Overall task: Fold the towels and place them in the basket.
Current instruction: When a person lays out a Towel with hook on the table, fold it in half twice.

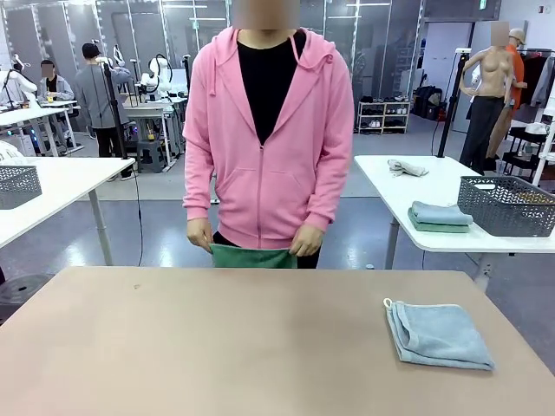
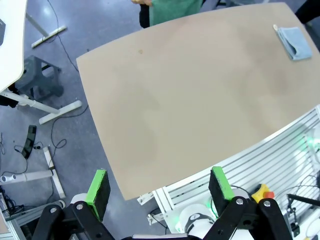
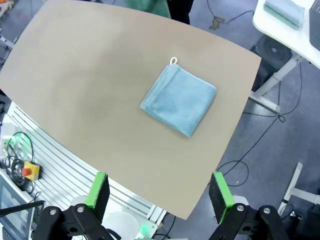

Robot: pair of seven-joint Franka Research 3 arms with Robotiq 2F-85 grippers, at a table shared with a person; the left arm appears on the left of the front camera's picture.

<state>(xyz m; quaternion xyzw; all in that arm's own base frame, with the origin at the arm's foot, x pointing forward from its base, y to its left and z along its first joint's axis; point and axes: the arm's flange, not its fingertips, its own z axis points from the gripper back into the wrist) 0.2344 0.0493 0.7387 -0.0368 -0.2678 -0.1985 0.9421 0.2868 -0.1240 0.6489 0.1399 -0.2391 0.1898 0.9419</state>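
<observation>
Towels are gripped by neither claw. The left gripper (image 2: pixel 159 184) is spread wide, with nothing between its green pads (image 2: pixel 98 187), and is held high above the near edge of the table (image 2: pixel 165 110). The right gripper (image 3: pixel 159 190) is likewise spread and empty. It is poised above the table's near right part, with the light blue-grey towel (image 3: pixel 179 98) lying below and ahead of it.

Several risks are judged from this. Since that towel lies flat in several layers, only the top layer may be caught by a pinch at its edge, and the fold would then be pulled open on lifting. It lies near the table's right edge, so it could be pushed off by a sliding approach. The green towel (image 1: pixel 253 256) is held at the far edge by the person, one hand (image 1: pixel 199 234) at one end and the other hand (image 1: pixel 306 243) at the other. Those hands could be met by a reach made before the towel is laid down. A grey mesh basket (image 1: pixel 507 206) is seen on a separate white table, well apart from the arms; whether it is the one meant cannot be told.

The blue-grey towel is seen as soft terry, folded to a rough square with slightly uneven edges and a small loop (image 1: pixel 387 302) at its far left corner. The green towel is bunched and mostly hidden below the table edge.
</observation>
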